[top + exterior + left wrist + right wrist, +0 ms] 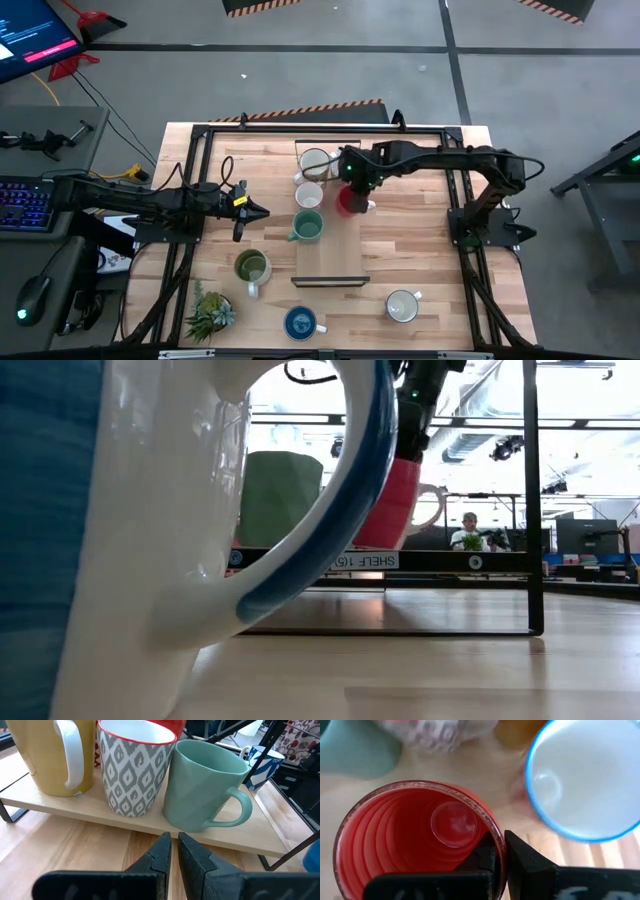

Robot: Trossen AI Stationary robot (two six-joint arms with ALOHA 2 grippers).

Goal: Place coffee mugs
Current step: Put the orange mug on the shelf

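Holding the red mug (pixel 347 201) by its rim, the right gripper (pixel 352 178) pinches the wall with one finger inside the cup and one outside, as the right wrist view shows (pixel 497 857). The mug hangs upright, mouth up, over the wooden shelf (pixel 331 262) at the table's middle; the low view shows its base down at the shelf board, so it is judged all but set down. Just beside it on the shelf stand a yellow mug (pixel 314 163), a patterned mug (pixel 309 195) and a teal mug (pixel 307 227) in a row, all upright. The red mug sits to the right of that row, level with the patterned mug, so the coming move is judged to be a release onto bare board there, with clearance from its neighbours as the controlling factor. The left gripper (pixel 252 211) waits left of the shelf, fingers nearly pressed together and holding nothing, pointing at the teal mug (pixel 202 785). An olive mug (pixel 251 267), a blue mug (pixel 300 322) and a white mug (pixel 402 306) remain on the table.
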